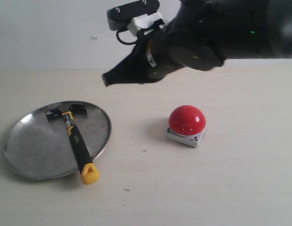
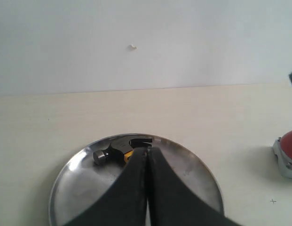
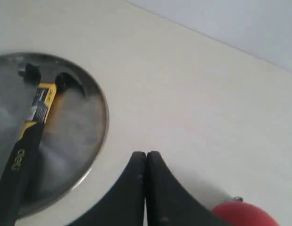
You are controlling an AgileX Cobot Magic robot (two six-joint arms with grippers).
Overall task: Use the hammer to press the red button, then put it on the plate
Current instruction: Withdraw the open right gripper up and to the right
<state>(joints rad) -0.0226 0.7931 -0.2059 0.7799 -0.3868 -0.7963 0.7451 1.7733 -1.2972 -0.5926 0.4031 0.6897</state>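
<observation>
Hammer [image 1: 73, 136] lying in the plate [image 1: 28, 155], head on the dish, handle crossing the near rim, yellow end jutting out over the tabletop [image 1: 230, 188]. Red button [image 1: 186, 120] standing on its grey base, well apart from the plate, towards the right arm's side. Right claw [image 1: 106, 80], fingers pressed together and gripping nothing, hovers above the tabletop between plate and button. Left claw [image 2: 146, 149], seen only in its wrist view, likewise fully closed and empty, hangs over the plate near the hammer's head.
</observation>
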